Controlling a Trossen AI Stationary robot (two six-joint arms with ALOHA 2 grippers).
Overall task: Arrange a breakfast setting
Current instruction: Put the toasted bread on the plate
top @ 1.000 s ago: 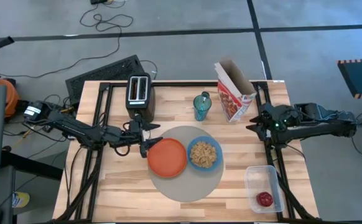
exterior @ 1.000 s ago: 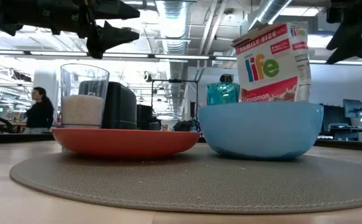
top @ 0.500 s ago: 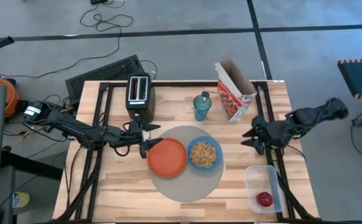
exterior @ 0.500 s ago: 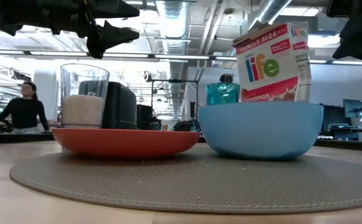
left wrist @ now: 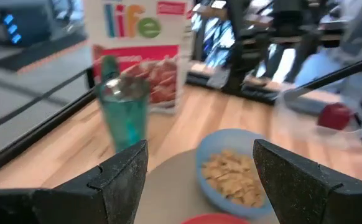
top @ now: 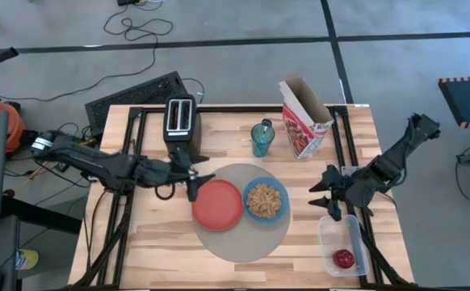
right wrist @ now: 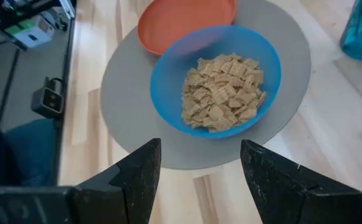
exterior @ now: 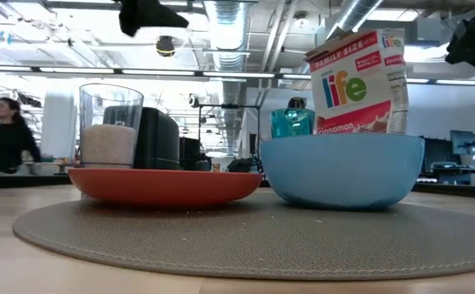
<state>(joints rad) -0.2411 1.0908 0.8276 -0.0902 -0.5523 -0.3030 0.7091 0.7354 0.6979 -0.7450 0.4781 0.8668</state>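
Observation:
The round grey-beige mat [top: 239,234] lies mid-table. On it sit the red-orange plate [top: 217,203] and the blue bowl [top: 264,200], which is full of cereal. The teal tumbler [top: 262,137] stands behind them. The small clear glass [exterior: 110,122] shows behind the plate in the low view. The small red fruit [top: 344,259] lies in a clear tub. The spoon and toast are not in view. My left gripper [top: 200,184] is open at the plate's far left rim, above the table. My right gripper [top: 320,200] is open and raised to the right of the bowl, facing it.
The black toaster [top: 181,121] stands at the far left and the open cereal box [top: 304,120] at the far right. The clear tub [top: 340,242] sits at the near right corner. Bare wood lies near the front edge. A person [exterior: 5,135] is in the room behind.
My right gripper has swung from beside the cereal box toward the table's near edge and turned to face the bowl. My left gripper has risen and shifted slightly toward the right. Both stay open. Nothing on the table has moved.

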